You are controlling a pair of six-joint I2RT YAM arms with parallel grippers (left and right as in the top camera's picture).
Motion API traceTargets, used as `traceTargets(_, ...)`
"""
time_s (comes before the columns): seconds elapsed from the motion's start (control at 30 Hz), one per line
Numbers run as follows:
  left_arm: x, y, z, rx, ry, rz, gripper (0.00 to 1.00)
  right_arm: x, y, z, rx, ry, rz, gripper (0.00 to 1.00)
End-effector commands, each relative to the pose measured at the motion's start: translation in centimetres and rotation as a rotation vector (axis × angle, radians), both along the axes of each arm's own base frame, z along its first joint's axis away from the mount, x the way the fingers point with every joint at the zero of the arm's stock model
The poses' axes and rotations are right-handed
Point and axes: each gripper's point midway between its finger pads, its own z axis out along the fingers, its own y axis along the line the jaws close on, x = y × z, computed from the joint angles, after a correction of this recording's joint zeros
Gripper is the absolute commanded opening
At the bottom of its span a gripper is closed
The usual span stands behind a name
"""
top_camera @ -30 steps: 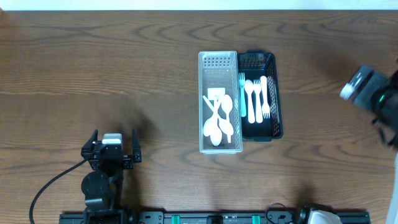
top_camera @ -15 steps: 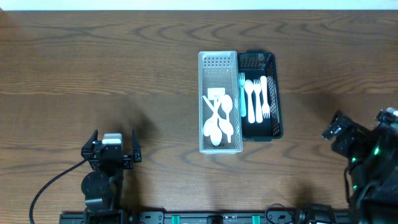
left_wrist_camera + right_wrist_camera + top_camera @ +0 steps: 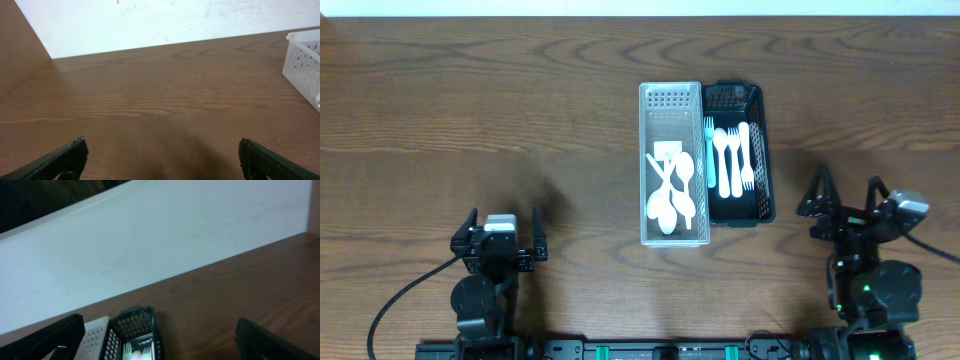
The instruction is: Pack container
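The left gripper (image 3: 504,214) sits near the front edge of the table (image 3: 520,100), well to the left of the clear container (image 3: 671,98) and nearer the front than it. Its 2 fingers are spread wide with only bare wood between them. The right gripper (image 3: 848,186) sits on the opposite side of the clear container, also toward the front, and is likewise released and grasping nothing. In both wrist views the dark fingertips stand far apart at the lower corners.

The clear container lies lengthwise at mid-table and holds a loose pile of white spoons (image 3: 670,205), gathered in the half nearer the arms. Touching its right wall, side by side with it, is the black container (image 3: 735,97). White forks (image 3: 732,160) lie in this one in a neat row, parallel to its long sides. The 2 containers are well apart from both grippers.
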Motion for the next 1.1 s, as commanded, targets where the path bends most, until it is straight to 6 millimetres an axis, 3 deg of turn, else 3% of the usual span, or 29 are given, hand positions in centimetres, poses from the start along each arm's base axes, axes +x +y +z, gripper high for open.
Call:
traceTargets(0.0,0.0,0.1,-1.3,-0.008,0.026,0.007,0.98,-0.1,0.6,-1.0,0.014,-0.024,0.029,0.99)
traceTargets(0.5,0.0,0.1,-1.3,-0.008,0.026,0.007,0.98,-1.2,0.7,-3.8,-0.001,-0.087,0.039,0.99)
traceTargets(0.7,0.0,0.1,-1.3,-0.008,0.026,0.007,0.98,-1.7,2.0,-3.9,-0.201,-0.125,0.108,0.99)
traceTargets(0.9,0.0,0.1,-1.3,-0.008,0.026,0.007,0.98,-1.5,2.0,-5.2,-0.224,-0.077,0.113,0.99)
traceTargets(1.07,0.0,0.1,-1.3,-0.008,0.026,0.007,0.98,-1.2,2.1,-7.8,-0.231,-0.024,0.122,0.99)
